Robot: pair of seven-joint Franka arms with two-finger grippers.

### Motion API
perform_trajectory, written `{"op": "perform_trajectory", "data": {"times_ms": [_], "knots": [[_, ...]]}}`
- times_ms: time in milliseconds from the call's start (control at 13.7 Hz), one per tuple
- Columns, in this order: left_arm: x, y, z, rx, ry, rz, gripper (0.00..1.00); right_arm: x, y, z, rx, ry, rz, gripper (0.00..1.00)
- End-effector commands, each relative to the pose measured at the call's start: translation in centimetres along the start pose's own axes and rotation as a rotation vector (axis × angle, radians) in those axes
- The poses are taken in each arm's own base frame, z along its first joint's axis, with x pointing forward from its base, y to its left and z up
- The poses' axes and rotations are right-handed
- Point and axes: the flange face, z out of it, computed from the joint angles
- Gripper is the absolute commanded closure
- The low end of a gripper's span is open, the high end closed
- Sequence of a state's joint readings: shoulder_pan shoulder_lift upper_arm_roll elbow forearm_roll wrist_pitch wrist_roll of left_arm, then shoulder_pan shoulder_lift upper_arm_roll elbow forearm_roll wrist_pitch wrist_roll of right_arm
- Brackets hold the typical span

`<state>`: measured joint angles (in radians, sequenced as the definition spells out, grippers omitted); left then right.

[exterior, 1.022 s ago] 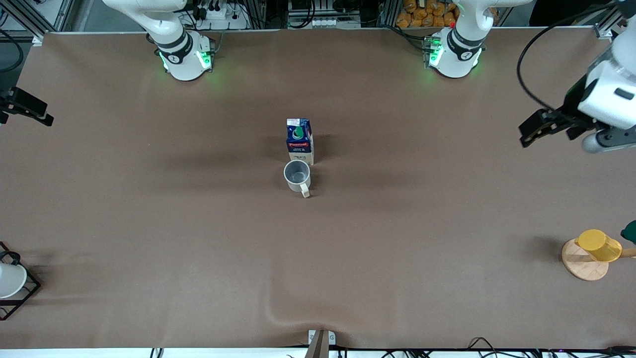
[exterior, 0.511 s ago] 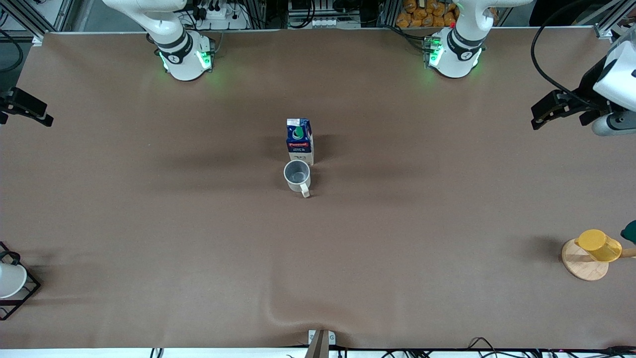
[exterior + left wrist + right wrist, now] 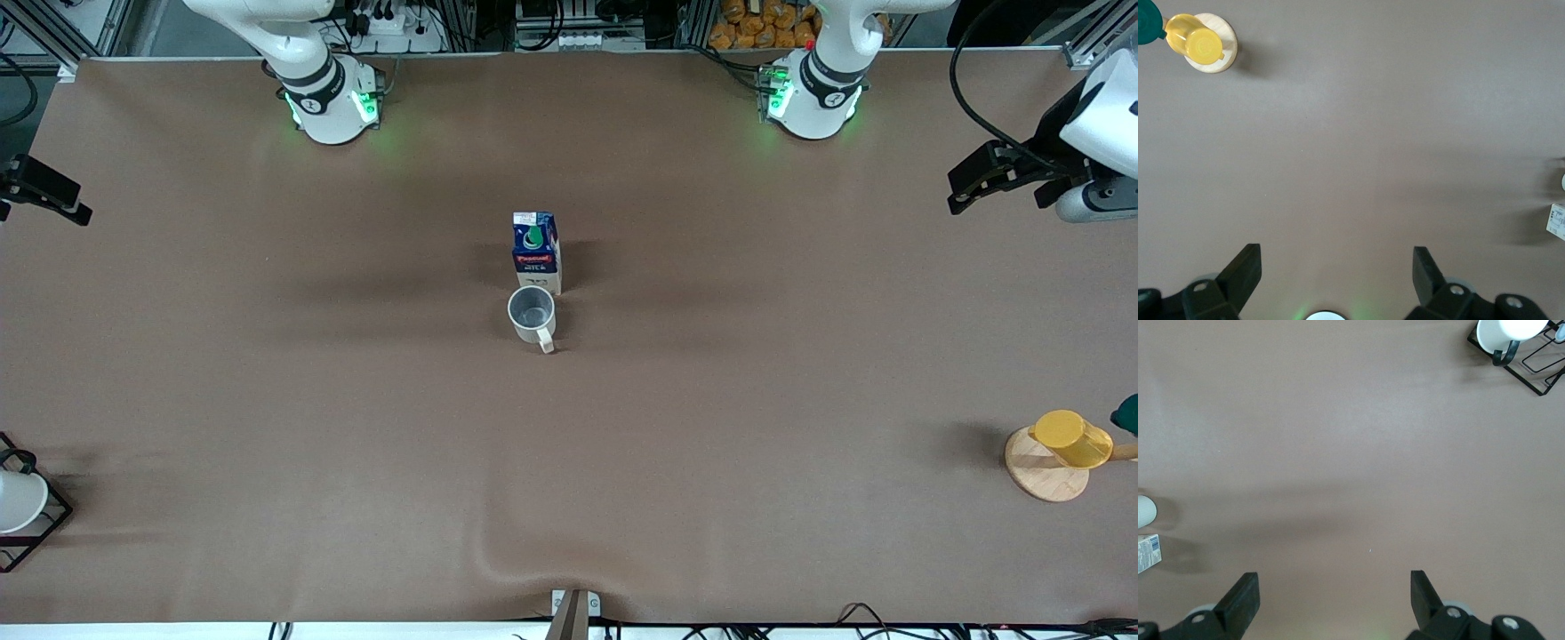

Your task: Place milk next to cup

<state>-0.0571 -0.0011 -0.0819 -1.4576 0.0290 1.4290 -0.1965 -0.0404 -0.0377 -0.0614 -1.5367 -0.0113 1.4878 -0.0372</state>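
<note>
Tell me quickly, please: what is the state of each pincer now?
Left pincer: open, holding nothing, over bare table.
Right pincer: open, holding nothing, over bare table.

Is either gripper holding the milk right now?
No, the milk stands free on the table beside the cup, and the left gripper and right gripper are open and empty.

Bare table (image 3: 756, 382) surrounds touching milk (image 3: 537, 251) and cup (image 3: 532, 315).

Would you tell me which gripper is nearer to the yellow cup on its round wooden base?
Left. The left gripper hangs above that end of the table; the right gripper is at the right arm's end, away from the yellow cup.
</note>
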Motion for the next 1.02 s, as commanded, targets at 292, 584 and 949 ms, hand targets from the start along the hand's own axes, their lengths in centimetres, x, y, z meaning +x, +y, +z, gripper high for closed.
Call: {"op": "perform_trajectory", "data": {"times_ms": [292,584,949], "knots": [[-0.6,-1.4,-0.2,-0.021,0.002,-0.009,0.0,0.1,-0.1,-0.4,0.002,-0.004,-0.086,0.0],[-0.7,-1.2,-0.2,-0.019,-0.001,-0.004,0.0,0.2,0.3,-0.2,0.009,-0.006,-0.088,0.0],[-0.8,-0.3,-0.1,-0.015,-0.003,0.009,0.0,0.6,0.4,0.4,0.015,-0.018,-0.086,0.0]]}}
